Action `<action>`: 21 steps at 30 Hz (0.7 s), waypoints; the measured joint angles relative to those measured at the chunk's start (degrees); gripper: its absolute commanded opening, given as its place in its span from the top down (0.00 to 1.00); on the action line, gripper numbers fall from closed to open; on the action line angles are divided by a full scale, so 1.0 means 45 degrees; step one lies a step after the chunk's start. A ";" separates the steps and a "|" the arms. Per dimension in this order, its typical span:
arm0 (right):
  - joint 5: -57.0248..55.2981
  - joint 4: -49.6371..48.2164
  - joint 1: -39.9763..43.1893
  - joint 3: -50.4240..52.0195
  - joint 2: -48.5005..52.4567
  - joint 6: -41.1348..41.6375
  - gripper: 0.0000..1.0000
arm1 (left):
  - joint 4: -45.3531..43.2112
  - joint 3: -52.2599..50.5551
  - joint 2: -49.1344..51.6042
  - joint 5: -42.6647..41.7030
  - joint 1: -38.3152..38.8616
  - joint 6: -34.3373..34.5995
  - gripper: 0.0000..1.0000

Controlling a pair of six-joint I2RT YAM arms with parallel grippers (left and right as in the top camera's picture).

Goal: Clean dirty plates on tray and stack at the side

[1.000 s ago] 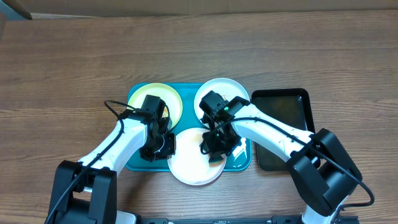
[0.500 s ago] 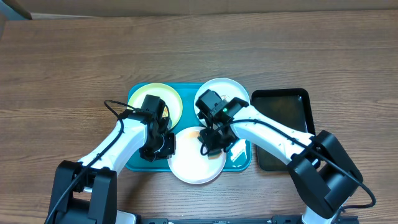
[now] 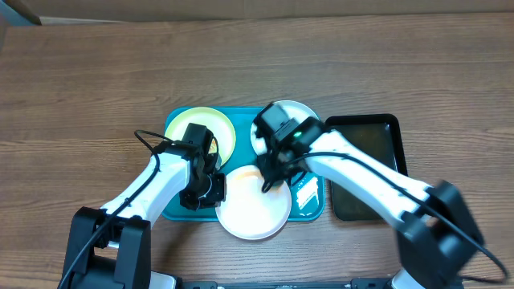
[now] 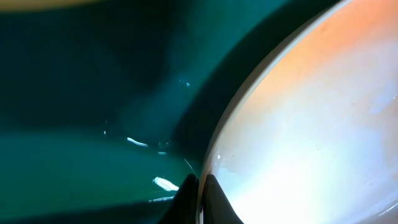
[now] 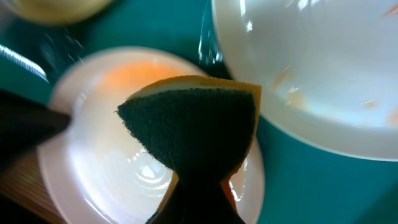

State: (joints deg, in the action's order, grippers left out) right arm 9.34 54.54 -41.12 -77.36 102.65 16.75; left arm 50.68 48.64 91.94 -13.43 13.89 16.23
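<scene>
Three plates lie on the teal tray (image 3: pixel 178 122). The pale yellow-green plate (image 3: pixel 223 128) is at the back left. A white plate (image 3: pixel 301 111) is at the back right, with faint smears in the right wrist view (image 5: pixel 323 74). A white plate (image 3: pixel 253 213) with an orange smear overhangs the tray's front edge. My left gripper (image 3: pixel 210 193) is shut on this plate's left rim (image 4: pixel 214 155). My right gripper (image 3: pixel 269 178) is shut on a yellow sponge with a dark green pad (image 5: pixel 193 118) and holds it over the front plate (image 5: pixel 106 137).
A smaller black tray (image 3: pixel 369 140) stands right of the teal tray. Wooden table (image 3: pixel 80 80) lies all around. My two arms reach in from the front edge.
My right gripper has swept the sponge from the front plate's right side up to its back edge. The left gripper has stayed on the rim.
</scene>
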 measured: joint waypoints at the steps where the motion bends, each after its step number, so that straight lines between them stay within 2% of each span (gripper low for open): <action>1: -0.0165 0.0121 0.0228 -0.0121 -0.0500 0.0185 0.96 | 0.0053 0.0005 -0.0010 0.0010 0.0005 0.0000 0.96; 6: -0.0923 0.1651 0.2652 -0.0345 -0.2793 0.0937 0.96 | 0.0131 0.0034 -0.0772 0.0393 0.0000 0.0010 0.96; 10: -0.1175 0.2837 0.5124 -0.0369 -0.3031 0.1141 0.96 | 0.0175 0.0165 -0.2361 0.1496 0.0000 0.0039 0.96; 15: -0.1035 0.2788 0.7179 0.0559 -0.3026 0.0646 0.96 | 0.0160 0.0214 -0.3730 0.2744 0.0005 -0.0063 0.96; 21: -0.0835 0.1399 0.7966 0.2817 -0.2997 0.0359 0.96 | 0.0981 0.1064 -0.3934 0.4541 0.0005 -0.0355 0.96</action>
State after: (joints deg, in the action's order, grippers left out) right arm 5.58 60.84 -5.28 -64.69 89.17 18.37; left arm 55.09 53.43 74.24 7.01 13.91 14.63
